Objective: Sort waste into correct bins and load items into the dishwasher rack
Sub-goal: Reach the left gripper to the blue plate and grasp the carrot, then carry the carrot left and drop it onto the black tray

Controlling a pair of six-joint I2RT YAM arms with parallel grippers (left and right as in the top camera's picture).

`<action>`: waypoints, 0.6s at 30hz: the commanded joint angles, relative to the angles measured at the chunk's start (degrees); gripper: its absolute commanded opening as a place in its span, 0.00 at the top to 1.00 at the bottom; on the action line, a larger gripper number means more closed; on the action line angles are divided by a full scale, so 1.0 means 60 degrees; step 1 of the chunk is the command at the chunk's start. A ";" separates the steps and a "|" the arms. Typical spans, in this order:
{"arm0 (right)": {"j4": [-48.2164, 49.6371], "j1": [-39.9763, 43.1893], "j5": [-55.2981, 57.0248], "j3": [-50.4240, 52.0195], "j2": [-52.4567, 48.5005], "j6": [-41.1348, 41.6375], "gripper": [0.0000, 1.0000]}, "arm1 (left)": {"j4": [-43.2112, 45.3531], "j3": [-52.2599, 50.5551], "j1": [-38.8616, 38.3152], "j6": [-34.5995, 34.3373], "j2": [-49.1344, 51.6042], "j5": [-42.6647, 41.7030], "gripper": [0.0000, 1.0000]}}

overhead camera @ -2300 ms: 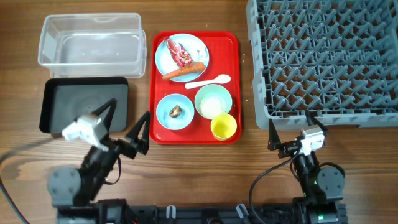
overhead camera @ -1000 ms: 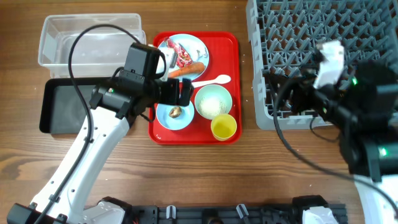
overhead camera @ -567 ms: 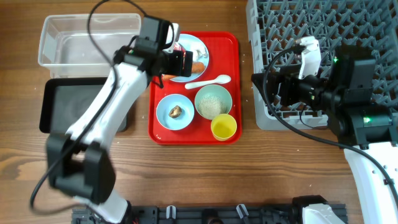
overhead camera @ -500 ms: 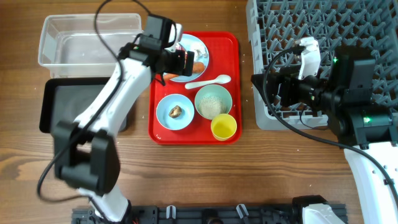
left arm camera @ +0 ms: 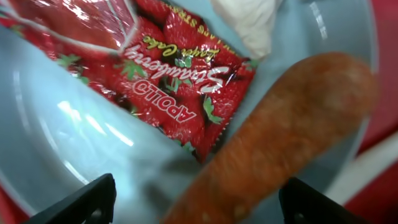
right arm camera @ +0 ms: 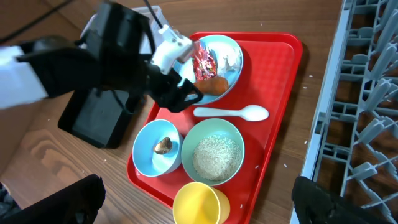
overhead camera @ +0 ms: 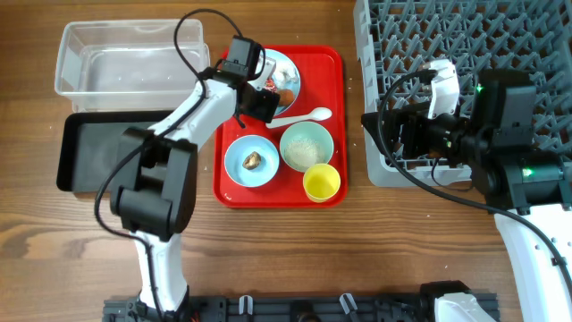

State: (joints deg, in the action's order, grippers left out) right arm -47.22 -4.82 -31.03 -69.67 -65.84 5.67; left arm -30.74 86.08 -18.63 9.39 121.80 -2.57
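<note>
**A:** Left jaws, status?

**B:** Open. In the left wrist view the two fingertips (left arm camera: 93, 199) sit at the bottom corners, wide apart, with the lower end of the orange carrot (left arm camera: 280, 143) between them. Nothing is gripped. The close-up is blurred, so contact with the carrot is possible but I cannot confirm it.

**A:** Where does the carrot lie?

**B:** On the large light-blue plate (left arm camera: 62, 143), at the back of the red serving tray (overhead camera: 332, 80). It is just beside the red wrapper (left arm camera: 168, 93), with the white tissue (left arm camera: 249, 18) beyond. The left arm (overhead camera: 192, 103) reaches over the black tray (overhead camera: 89, 148) to get there.

**A:** Right jaws?

**B:** Fully open and empty. The right arm (overhead camera: 500, 116) holds them above the counter, at the near left corner of the dishwasher rack (overhead camera: 465, 80), facing the tray.

**A:** Remaining items?

**B:** All on the red tray:
- The white spoon (overhead camera: 304, 115) is just in front of the plate.
- The smaller dish (overhead camera: 237, 152) carries the brown scrap (overhead camera: 254, 160).
- The pale-green bowl (overhead camera: 283, 146) holds rice (right arm camera: 216, 155).
- The yellow cup (overhead camera: 321, 182) is nearest the front edge.

The clear tub (overhead camera: 125, 27) stands behind the black tray.
</note>
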 commanded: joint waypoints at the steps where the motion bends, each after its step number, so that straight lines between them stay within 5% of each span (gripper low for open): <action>1: -0.0033 -0.0007 0.0095 -0.0157 0.0007 -0.0200 0.00 | 0.0291 0.0171 0.0018 0.0408 0.0521 0.0153 0.27; 4: -0.0055 -0.0007 0.0120 -0.0157 0.0007 -0.0193 0.00 | 0.0426 0.0171 0.0018 0.0401 0.0568 0.0153 0.49; 6: -0.0062 -0.0007 0.0240 -0.0157 0.0007 -0.0189 0.00 | 0.0463 0.0171 0.0018 0.0397 0.0565 0.0149 0.78; 8: -0.0066 -0.0007 0.0240 -0.0157 0.0007 -0.0193 0.00 | 0.0455 0.0171 0.0018 0.0382 0.0561 0.0153 0.92; 18: -0.0022 -0.0004 0.0240 -0.0157 0.0007 -0.0189 0.00 | 0.0178 0.0175 -0.0266 -0.0554 -0.1144 0.0157 0.96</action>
State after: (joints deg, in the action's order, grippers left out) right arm -47.55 -4.82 -30.37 -69.67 -65.84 5.67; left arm -29.52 86.63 -19.16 10.50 122.48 -1.72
